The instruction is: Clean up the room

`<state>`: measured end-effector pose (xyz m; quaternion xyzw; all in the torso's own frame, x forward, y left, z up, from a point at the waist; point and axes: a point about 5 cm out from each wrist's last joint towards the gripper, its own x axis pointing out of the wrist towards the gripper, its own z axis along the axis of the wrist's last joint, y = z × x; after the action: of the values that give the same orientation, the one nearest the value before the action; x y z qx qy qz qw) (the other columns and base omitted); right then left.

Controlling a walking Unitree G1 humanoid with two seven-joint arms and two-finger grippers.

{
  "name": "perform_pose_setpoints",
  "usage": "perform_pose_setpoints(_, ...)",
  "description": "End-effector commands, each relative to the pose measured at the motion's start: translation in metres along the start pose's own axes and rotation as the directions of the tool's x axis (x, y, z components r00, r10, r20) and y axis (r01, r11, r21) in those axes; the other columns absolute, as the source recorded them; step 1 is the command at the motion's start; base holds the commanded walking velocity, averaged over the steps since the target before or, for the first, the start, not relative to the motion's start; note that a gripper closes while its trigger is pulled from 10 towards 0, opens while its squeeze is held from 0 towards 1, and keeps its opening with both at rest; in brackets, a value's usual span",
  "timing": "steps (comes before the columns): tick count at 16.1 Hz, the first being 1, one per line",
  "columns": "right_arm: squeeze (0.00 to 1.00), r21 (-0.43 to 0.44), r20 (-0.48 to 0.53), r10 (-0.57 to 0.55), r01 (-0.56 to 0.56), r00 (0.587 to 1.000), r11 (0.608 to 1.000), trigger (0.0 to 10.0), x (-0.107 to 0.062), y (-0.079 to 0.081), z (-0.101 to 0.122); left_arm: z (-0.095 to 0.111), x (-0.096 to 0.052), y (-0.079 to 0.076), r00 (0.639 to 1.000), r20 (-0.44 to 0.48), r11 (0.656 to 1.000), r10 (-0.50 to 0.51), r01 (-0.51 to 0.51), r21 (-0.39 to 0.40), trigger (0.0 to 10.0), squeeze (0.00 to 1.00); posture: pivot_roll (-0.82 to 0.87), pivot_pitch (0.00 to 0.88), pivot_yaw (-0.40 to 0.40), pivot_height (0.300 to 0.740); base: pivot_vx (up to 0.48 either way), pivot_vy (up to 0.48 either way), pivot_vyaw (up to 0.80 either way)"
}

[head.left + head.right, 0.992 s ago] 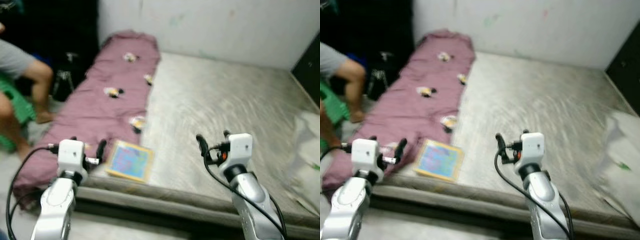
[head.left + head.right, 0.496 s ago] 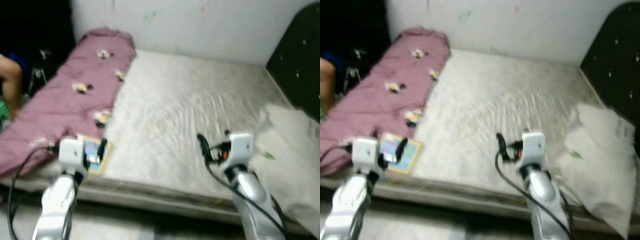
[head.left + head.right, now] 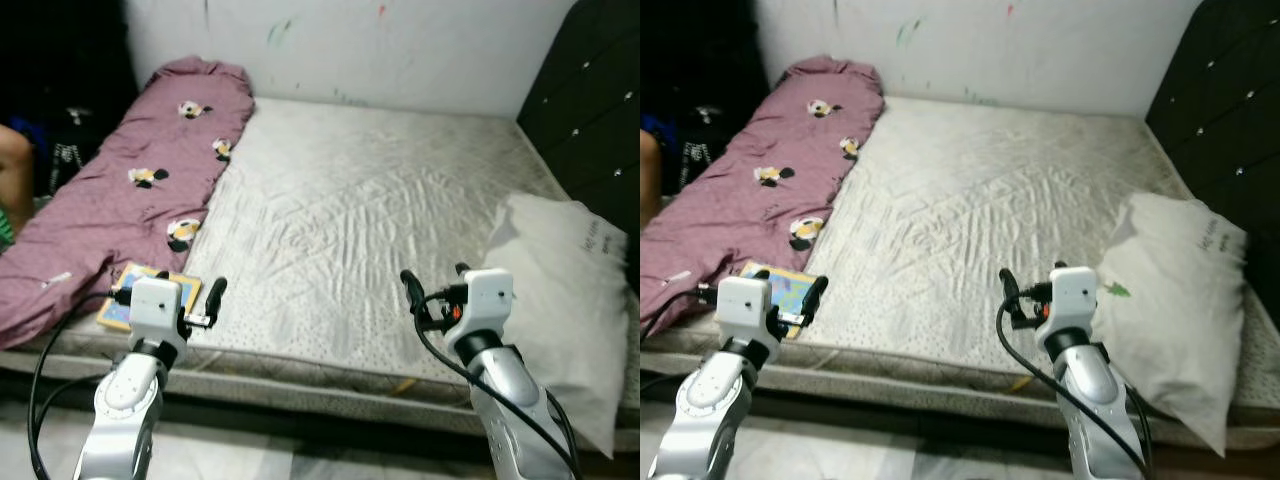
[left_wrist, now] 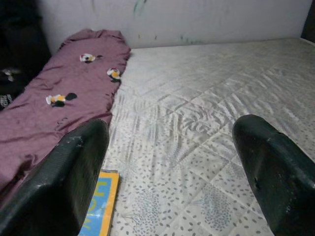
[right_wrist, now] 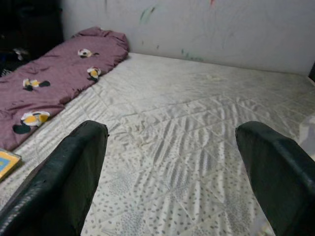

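Nearest to us, our left gripper (image 4: 162,177) hangs at about 7 o'clock over the front edge of the mattress (image 3: 370,220), fingers spread wide and holding nothing. Our right gripper (image 5: 172,172) sits at about 5 o'clock over the same edge, also released and empty.

Just past the left gripper, at 8 o'clock, a book (image 3: 145,292) with a yellow border and blue cover lies flat near the mattress corner, its far side touching the blanket (image 3: 120,210). At 4 o'clock a white pillow (image 3: 565,330) slumps over the right side of the mattress, beside the dark headboard (image 3: 590,110).

The purple blanket, printed with small cartoon figures, runs along the left side from 9 o'clock up to 11 o'clock. At the far left edge we see a person's knee (image 3: 12,170). Farthest off, at 12 o'clock, stands the white wall (image 3: 370,45).
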<state>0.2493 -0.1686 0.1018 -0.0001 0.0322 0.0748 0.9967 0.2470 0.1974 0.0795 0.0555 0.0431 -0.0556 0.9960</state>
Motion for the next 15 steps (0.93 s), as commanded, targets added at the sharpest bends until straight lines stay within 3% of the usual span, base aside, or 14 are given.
perform_pose_setpoints(1,0.00,0.001,0.001,-0.003,0.003,1.000,1.000,10.0,0.0017,-0.0006,0.0013,0.0023,0.0003,0.0016,1.000,0.008,1.000,0.003,-0.003,0.003,10.0,0.00,-0.05,0.000,-0.057,0.740,0.000,0.000,0.00)
perform_pose_setpoints(4,0.00,0.002,-0.003,-0.004,0.004,1.000,1.000,10.0,0.0018,-0.0005,0.0005,0.0018,0.0000,0.0013,1.000,0.005,1.000,-0.001,0.001,0.002,10.0,0.00,-0.05,0.000,-0.057,0.740,0.000,0.000,0.00)
perform_pose_setpoints(6,0.00,0.009,-0.007,-0.006,0.006,1.000,1.000,10.0,0.0020,-0.0008,-0.0003,0.0021,0.0000,0.0010,1.000,0.006,1.000,-0.004,0.004,0.001,10.0,0.00,-0.04,0.000,-0.057,0.740,0.000,-0.360,-0.52)
perform_pose_setpoints(15,0.00,-0.001,-0.005,-0.001,0.001,1.000,1.000,10.0,0.0023,-0.0010,-0.0002,0.0017,0.0003,0.0006,1.000,0.005,1.000,-0.005,0.005,0.000,10.0,0.00,-0.04,0.000,-0.059,0.740,0.000,-0.365,0.00)
